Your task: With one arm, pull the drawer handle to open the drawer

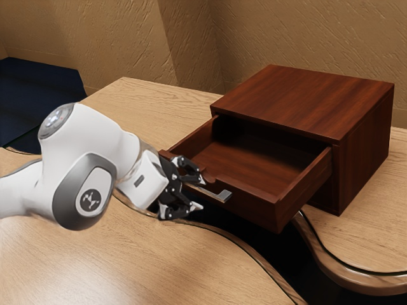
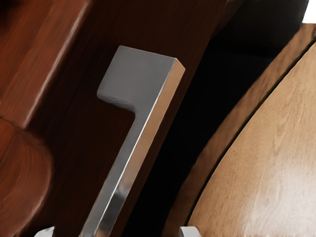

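Drawer point(image 1: 254, 166) sits pulled well out of the cabinet point(image 1: 305, 101), so your opening looks mostly done, with the handle point(image 1: 216, 194) just ahead of your gripper point(image 1: 194, 189), fingers spread wide and gripping nothing.

**Drawer Stood Well Open, Handle Facing Out**

The drawer point(image 1: 254, 166) was a shallow tray of dark reddish-brown wood, matching the low box-shaped cabinet point(image 1: 305, 105) that housed it. It was drawn out most of its length toward the exterior view's left and sat level. Its bare floor and side walls were exposed, and its back end was tucked under the cabinet's top. On the drawer front point(image 2: 69, 128) sat the handle point(image 1: 215, 193), a slim brushed-metal bar of square section. It stood off the wood on short bent ends and ran along the front. The cabinet rested on a light wooden tabletop point(image 1: 159, 101).
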Motion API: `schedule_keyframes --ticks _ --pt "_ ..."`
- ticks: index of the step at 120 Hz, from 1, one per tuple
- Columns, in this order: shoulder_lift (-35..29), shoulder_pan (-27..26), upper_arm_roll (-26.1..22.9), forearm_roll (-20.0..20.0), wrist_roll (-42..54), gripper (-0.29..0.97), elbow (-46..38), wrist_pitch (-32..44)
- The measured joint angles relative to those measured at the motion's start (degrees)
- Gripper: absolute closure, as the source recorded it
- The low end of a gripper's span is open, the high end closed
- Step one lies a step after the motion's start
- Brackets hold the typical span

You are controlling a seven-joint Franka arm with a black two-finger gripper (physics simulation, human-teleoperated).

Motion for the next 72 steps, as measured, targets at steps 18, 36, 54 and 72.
schedule_keyframes --ticks 18,36,54,72 --pt "-1.18 -0.01 -0.01 -0.06 -0.08 0.87 -0.45 -0.6" --pt "-2.34 0.02 0.04 0.34 -0.41 0.65 -1.21 -0.65" --pt "-5.41 -1.1 -1.69 3.02 -0.55 0.46 7.63 -4.24" --pt "-6.29 -6.44 -17.51 10.92 -9.48 0.21 24.78 -26.41"
